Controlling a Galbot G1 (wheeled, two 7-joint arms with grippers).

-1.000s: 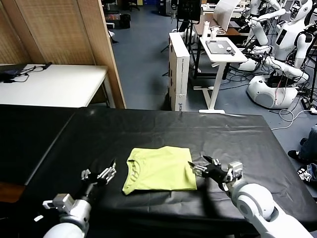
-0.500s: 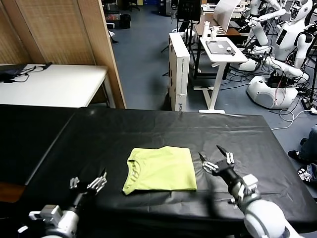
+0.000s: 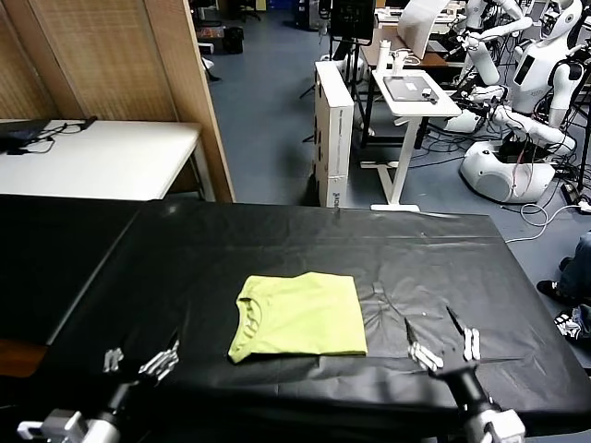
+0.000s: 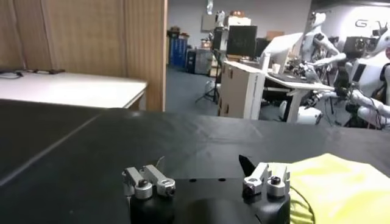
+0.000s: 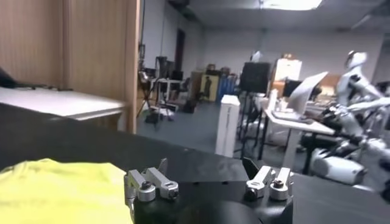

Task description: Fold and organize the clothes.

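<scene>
Lime-green T-shirt lies folded in neat rectangle on black-covered desk, near front edge, between both arms; left gripper low at front left, fingers spread, empty; right gripper front right, fingers spread, empty, clear of cloth; risk: any return sweep could snag hem, drag fold open or wrinkle slick desk cover.
</scene>
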